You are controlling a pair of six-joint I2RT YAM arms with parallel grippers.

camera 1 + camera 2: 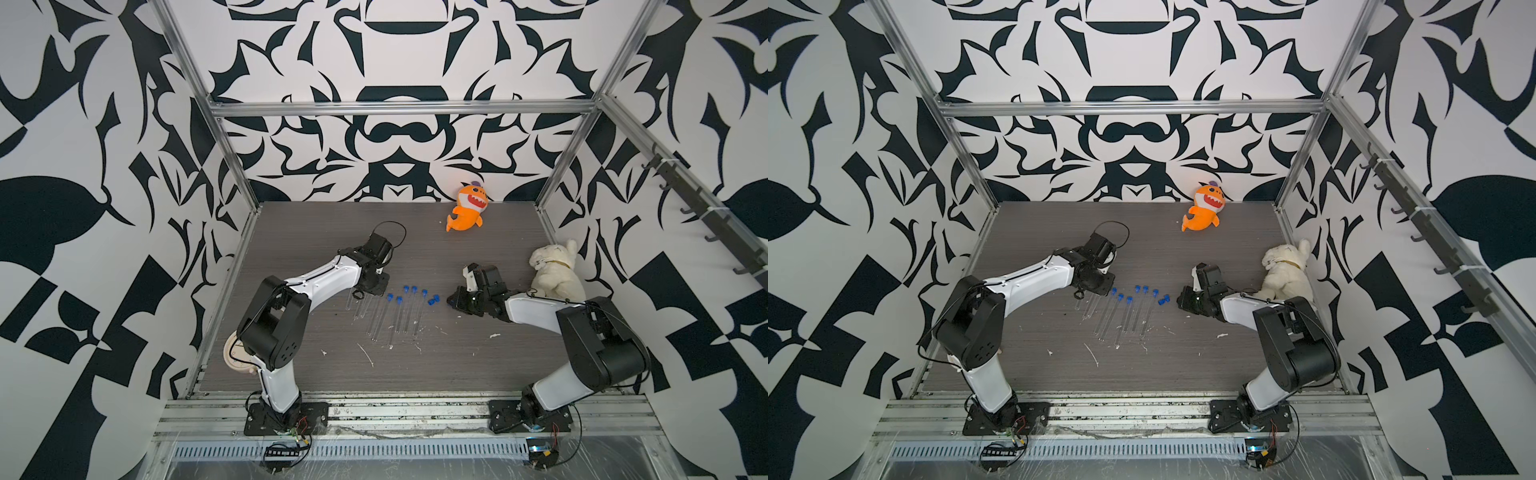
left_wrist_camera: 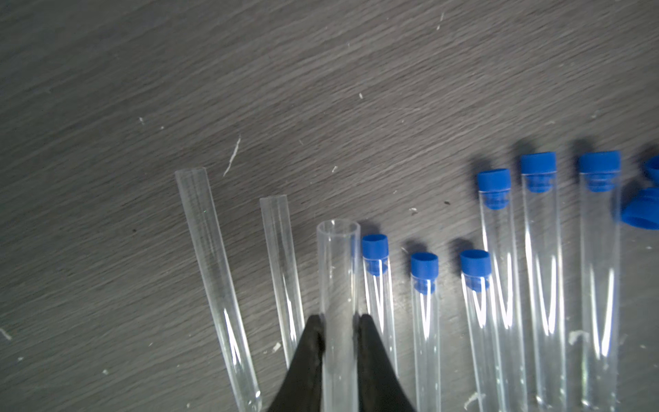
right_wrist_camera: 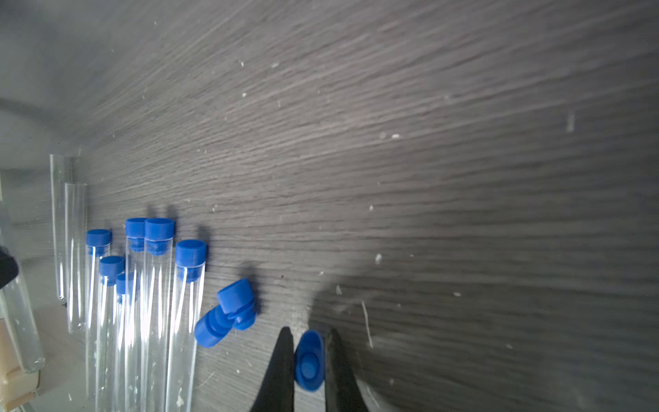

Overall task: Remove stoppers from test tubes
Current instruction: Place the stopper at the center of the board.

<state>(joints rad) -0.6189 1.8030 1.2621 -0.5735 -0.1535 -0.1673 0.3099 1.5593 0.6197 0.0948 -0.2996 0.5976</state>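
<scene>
**L clamps a bare tube, R clamps a stopper**

Your left gripper [image 2: 339, 323] is closed tight on one clear test tube [image 2: 338, 271]; the fingers pinch it from both sides a bit below its mouth; the mouth is open, no cap in it, and it looks rounder and bigger to the wrist cam than its neighbours.

To one side of it, two more uncapped tubes [image 2: 281, 271] lie flat on the grey table [image 2: 321, 89], apart from each other. To the other side lie six capped tubes [image 2: 538, 249], approx. parallel, some touching, each w/ a blue seated stopper [image 2: 538, 164] in its mouth.

Your right gripper [image 3: 309, 333] is pinched on a single blue stopper [image 3: 309, 360]; no tube on it, plug end facing the wrist cam. Two loose stoppers [image 3: 228, 315] lie on the table touching each other, betw. the held one and the nearest capped tube.

In both top views the tubes sit mid-table betw. the two arms, capped ends toward the back wall. An orange shark plush [image 1: 465, 208] lies at the back edge; a white plush [image 1: 555, 270] sits next to the right arm; both are well apart from the tubes.
</scene>
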